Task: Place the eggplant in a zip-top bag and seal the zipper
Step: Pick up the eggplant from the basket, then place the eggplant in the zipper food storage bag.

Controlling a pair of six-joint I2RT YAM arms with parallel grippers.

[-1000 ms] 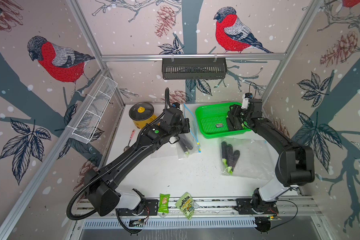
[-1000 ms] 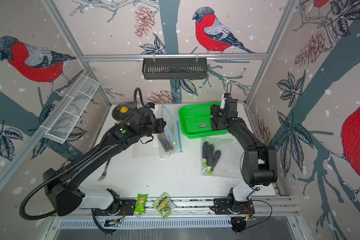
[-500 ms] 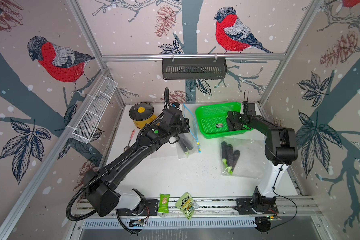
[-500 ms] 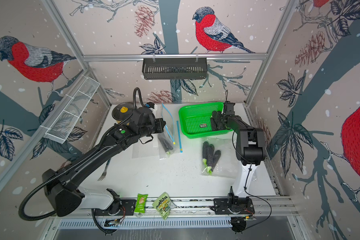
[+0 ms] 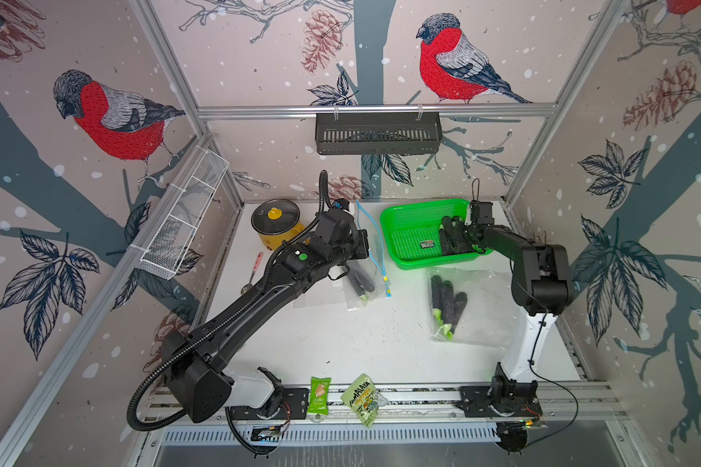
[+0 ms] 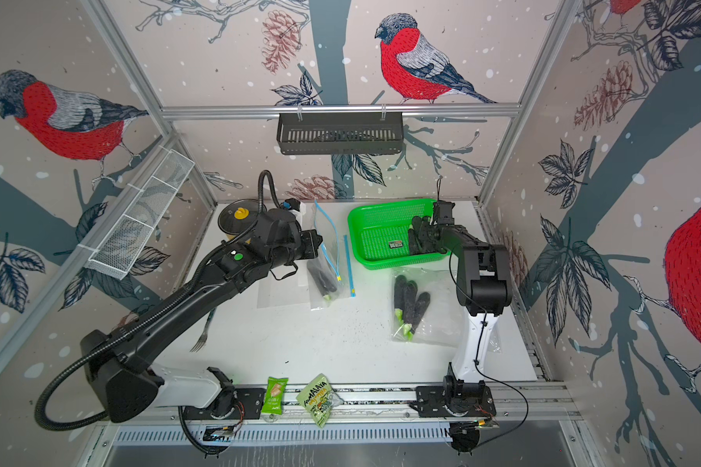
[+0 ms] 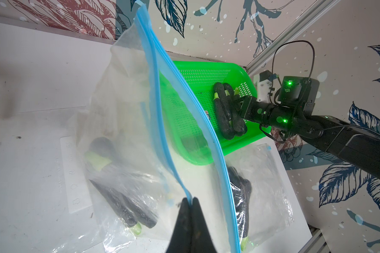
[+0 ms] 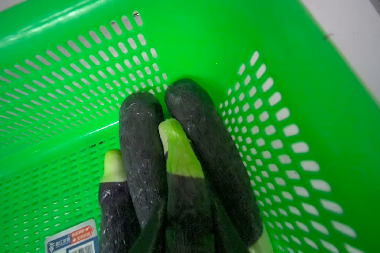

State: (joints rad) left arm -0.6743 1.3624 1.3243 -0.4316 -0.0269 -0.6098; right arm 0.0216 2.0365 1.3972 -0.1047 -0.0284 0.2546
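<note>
The eggplant (image 8: pixel 184 188) is long, dark purple and scuffed, with a pale green cap. It lies among others in the green basket (image 5: pixel 405 210) at the back right. Only the right wrist view shows the right gripper (image 8: pixel 188 212) straddling it closely; whether it is squeezing cannot be told. The left wrist view shows the left gripper (image 7: pixel 190 200) pinched shut on the blue zipper edge of the zip-top bag (image 7: pixel 130 105). A second ago the right arm (image 5: pixel 541 279) leaned outward; now it stands upright.

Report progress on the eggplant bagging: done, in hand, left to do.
Done: eggplants already lie in the bag, whose rim the left hand pinches up. In hand: the right hand straddles another eggplant in the basket; whether it grips firmly is not clear. Left: carry it over, drop it in, then seal the blue zipper, which gapes open.
</note>
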